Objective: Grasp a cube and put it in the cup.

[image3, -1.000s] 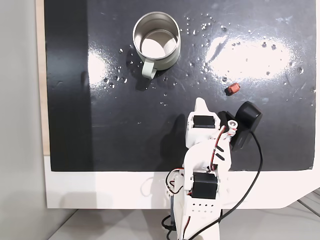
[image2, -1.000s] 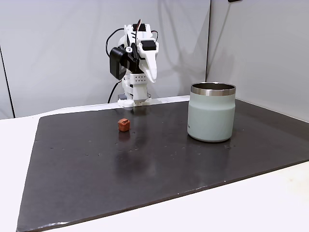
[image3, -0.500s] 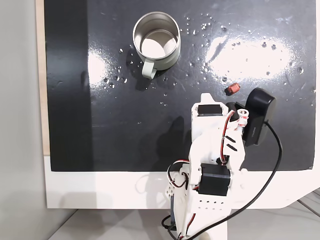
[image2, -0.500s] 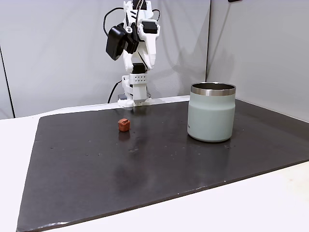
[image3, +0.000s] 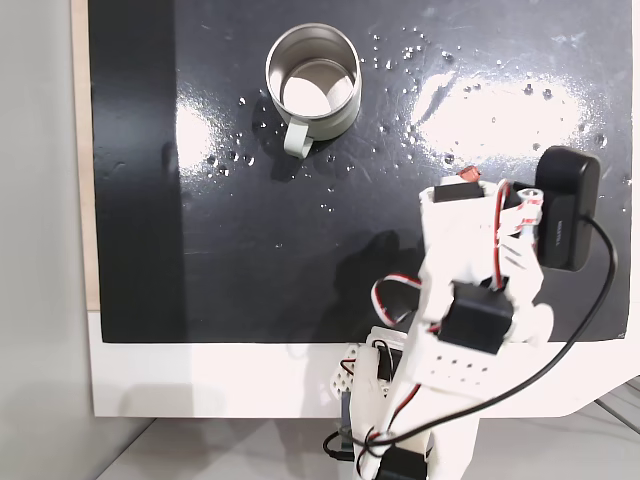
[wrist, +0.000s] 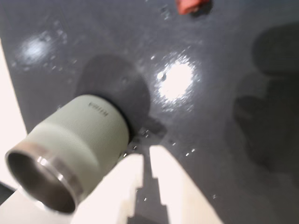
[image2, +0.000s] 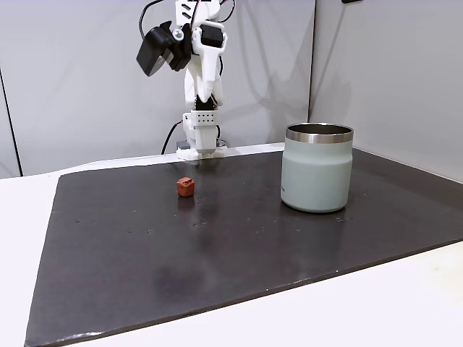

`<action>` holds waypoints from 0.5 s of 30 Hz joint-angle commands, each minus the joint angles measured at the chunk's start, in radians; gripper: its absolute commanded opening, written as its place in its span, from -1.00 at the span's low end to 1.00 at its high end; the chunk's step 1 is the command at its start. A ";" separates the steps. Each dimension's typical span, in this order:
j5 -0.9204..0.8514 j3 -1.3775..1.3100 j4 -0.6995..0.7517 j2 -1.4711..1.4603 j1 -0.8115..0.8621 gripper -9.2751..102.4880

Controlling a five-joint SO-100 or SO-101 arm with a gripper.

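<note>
Steel-rimmed, the cup [wrist: 70, 154] is sitting at lower left in the wrist view, upright on the dark mat [wrist: 224, 93]. Beside it the gripper [wrist: 145, 159] is hanging above the mat, fingers nearly pressed together, gripping nothing. Further right, the cube [wrist: 188, 5] is lying at the top edge, well apart.

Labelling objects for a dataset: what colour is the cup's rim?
Shiny steel silver, clearest on the cup in a fixed view.
</note>
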 commanded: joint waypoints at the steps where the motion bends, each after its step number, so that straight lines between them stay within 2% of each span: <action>1: -0.054 -0.084 0.005 -0.075 0.052 -0.83; 10: -0.110 -0.195 0.031 -0.330 0.121 -0.83; 15: -0.118 -0.344 0.107 -0.506 0.107 -0.83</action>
